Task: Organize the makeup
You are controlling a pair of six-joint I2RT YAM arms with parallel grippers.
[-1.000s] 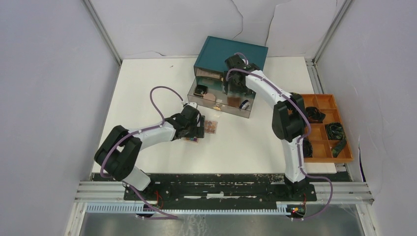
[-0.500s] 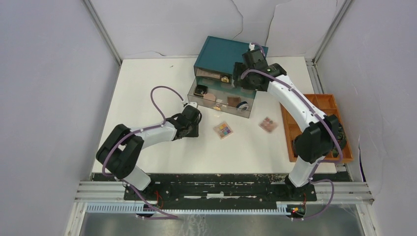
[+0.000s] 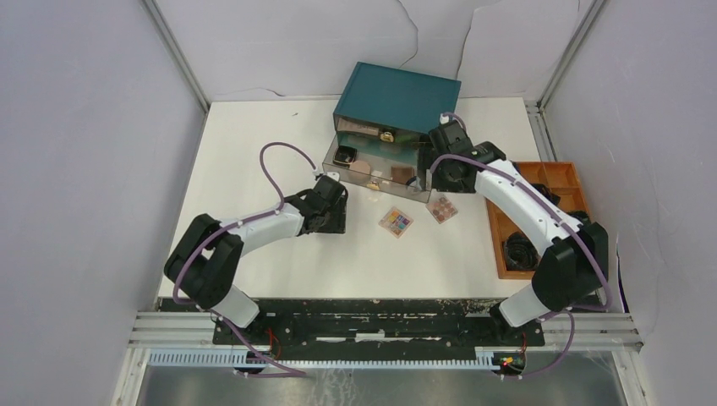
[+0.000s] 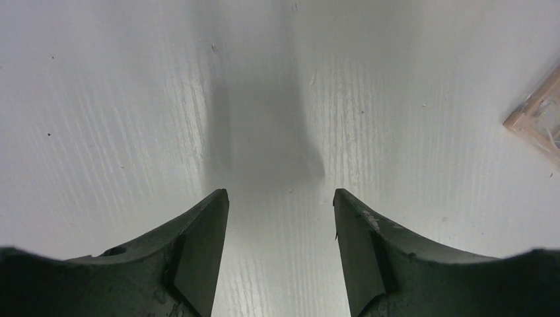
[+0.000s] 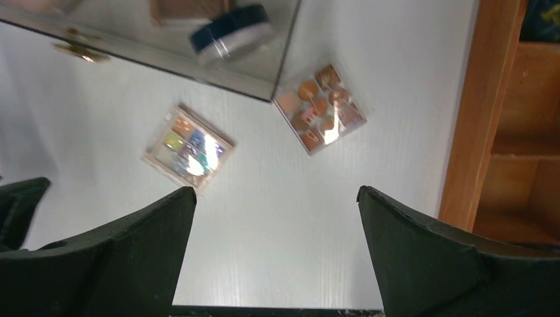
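Note:
A colourful square palette (image 3: 396, 222) and a brown-toned palette (image 3: 441, 208) lie flat on the white table in front of the open clear drawer (image 3: 420, 194). The drawer holds a black square compact (image 3: 344, 156), a pink compact (image 3: 361, 167) and a dark blue round compact (image 5: 231, 32). My right gripper (image 3: 446, 176) hangs open and empty above the drawer's right front corner. In the right wrist view (image 5: 277, 191) both palettes (image 5: 188, 148) (image 5: 320, 107) lie beyond the fingertips. My left gripper (image 3: 331, 218) is open and empty, low over bare table (image 4: 279, 195), left of the colourful palette (image 4: 538, 122).
The teal drawer box (image 3: 397, 97) with gold knobs stands at the back centre, its lower drawer wide open. An orange wooden tray (image 3: 496, 241) holding black coiled cables (image 3: 517, 252) sits at the right table edge; its rim also shows in the right wrist view (image 5: 472, 132).
My right arm swung from over the drawer box to the drawer's right front corner. The two palettes now lie further right, away from the left gripper, which stays open and low.

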